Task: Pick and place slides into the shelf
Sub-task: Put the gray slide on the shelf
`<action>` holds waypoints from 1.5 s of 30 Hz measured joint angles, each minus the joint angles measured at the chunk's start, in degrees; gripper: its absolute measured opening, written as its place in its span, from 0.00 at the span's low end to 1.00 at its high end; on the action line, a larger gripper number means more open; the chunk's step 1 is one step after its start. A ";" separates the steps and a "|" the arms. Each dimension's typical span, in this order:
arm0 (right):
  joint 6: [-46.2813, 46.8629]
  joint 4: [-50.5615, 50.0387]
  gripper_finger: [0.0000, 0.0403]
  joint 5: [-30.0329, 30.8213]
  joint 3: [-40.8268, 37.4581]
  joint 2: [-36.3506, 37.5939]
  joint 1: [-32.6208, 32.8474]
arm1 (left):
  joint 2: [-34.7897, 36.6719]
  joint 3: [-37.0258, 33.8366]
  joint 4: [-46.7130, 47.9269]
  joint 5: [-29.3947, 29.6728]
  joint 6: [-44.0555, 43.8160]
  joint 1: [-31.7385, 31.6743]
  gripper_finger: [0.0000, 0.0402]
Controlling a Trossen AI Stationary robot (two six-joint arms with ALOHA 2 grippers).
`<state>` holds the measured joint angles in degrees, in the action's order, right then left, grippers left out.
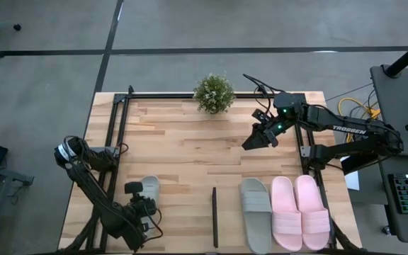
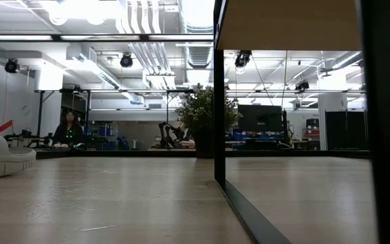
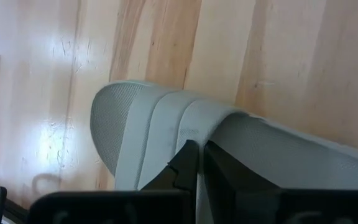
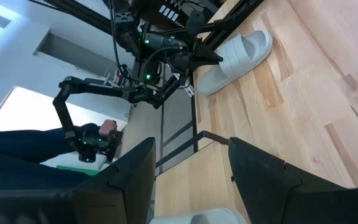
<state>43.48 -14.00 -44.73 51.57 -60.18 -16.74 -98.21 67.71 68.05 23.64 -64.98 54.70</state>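
Note:
A grey-green slide [image 1: 149, 185] lies sole down on the table near its left front; it also shows in the low view [image 2: 2, 159]. My left gripper [image 1: 144, 200] is shut at that slide's strap [image 3: 166, 124]. Another grey-green slide [image 1: 256, 209] and two pale pink slides [image 1: 285, 212] lie side by side on the shelf's pale panel [image 1: 229, 212], right of its thin black strip [image 1: 214, 216]. My right gripper [image 1: 250, 142] hangs open over the table's far right part, with nothing between its fingers [image 4: 135, 174]. My left gripper meets the grey-green slide at the edge of its strap [image 3: 188, 134], with both fingertips [image 3: 188, 155] closed together there. The fingers slant steeply down from the table's near side. They hide the place of contact, so how much of the strap lies between them cannot be told. The slide stays flat on the table.
A small potted plant [image 1: 213, 93] stands at the far edge's middle. Black frame rails [image 1: 115, 134] run along the left side, and others [image 1: 304, 152] along the right. In the low view the shelf's black upright [image 2: 219, 102] rises mid-table. Bare planks lie between the arms.

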 joint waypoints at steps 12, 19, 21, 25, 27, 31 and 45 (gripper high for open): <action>0.00 -0.29 0.48 -0.03 -0.20 0.00 -0.01 | 0.00 6.20 3.58 2.65 7.37 -4.42 0.00; -0.20 -0.57 0.48 -0.11 -0.23 -0.03 -0.03 | -0.02 9.44 7.54 3.97 8.45 -7.30 0.00; 0.02 -0.59 0.48 -0.18 -0.29 -0.52 -0.03 | -0.02 10.56 8.88 4.61 8.45 -7.97 0.00; 1.47 -0.65 0.48 -0.39 -0.91 -2.05 -0.01 | -0.02 13.18 10.87 6.69 8.47 -9.44 0.00; 2.25 -0.86 0.48 -0.68 -1.32 -3.11 -0.01 | -0.02 14.53 11.70 7.56 8.65 -10.34 0.00; 3.28 -0.27 0.48 -0.87 -1.36 -5.00 -0.01 | -0.02 17.33 12.79 8.88 11.41 -12.33 0.00; 11.91 10.90 0.48 -0.63 -1.36 -5.66 -0.05 | -0.02 30.79 13.62 15.10 27.39 -20.46 0.00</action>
<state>55.40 -3.10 -45.36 50.22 -65.84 -16.80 -98.24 98.50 81.67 38.74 -37.60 34.23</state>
